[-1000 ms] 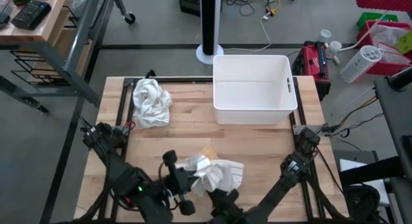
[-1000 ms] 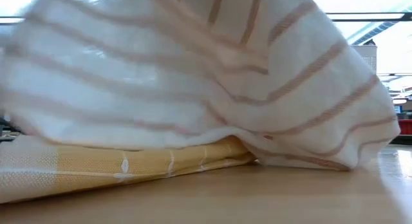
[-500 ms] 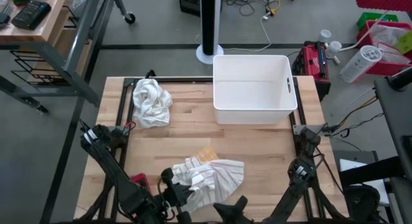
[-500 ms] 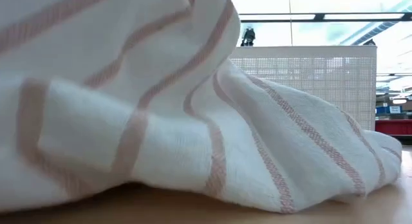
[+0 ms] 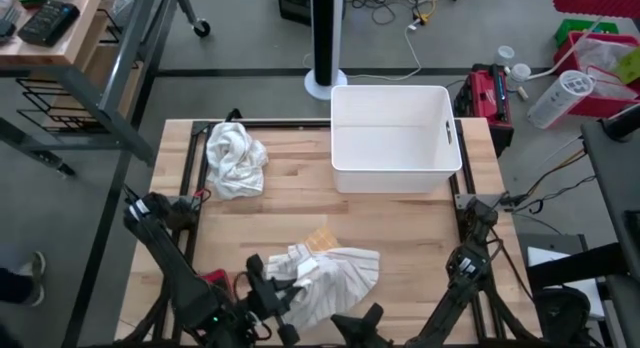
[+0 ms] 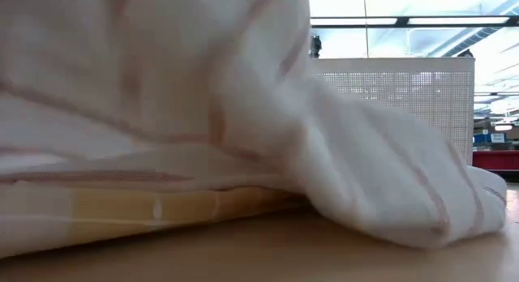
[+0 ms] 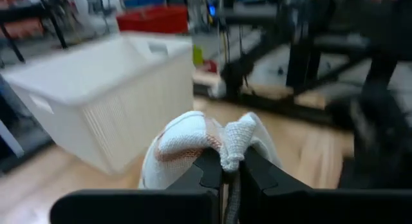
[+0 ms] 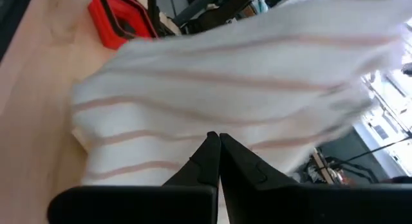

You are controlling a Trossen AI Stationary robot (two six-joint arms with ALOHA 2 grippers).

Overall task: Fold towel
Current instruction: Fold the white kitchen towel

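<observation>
The fold looks barely begun: the striped towel (image 5: 330, 273) lies bunched at the table's (image 5: 400, 228) near edge, the left gripper (image 7: 225, 167) pinching one edge of it, while the right gripper (image 8: 214, 141) is closed just beside it, apparently holding nothing.

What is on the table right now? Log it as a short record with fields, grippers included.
striped towel: bunched at the table's near edge, partly over a yellow cloth
white towel: crumpled, far left of the table
white bin: far side, nothing visible inside
left gripper: shut on a fold of the striped towel
right gripper: shut, tips against the striped towel; grip unclear
</observation>
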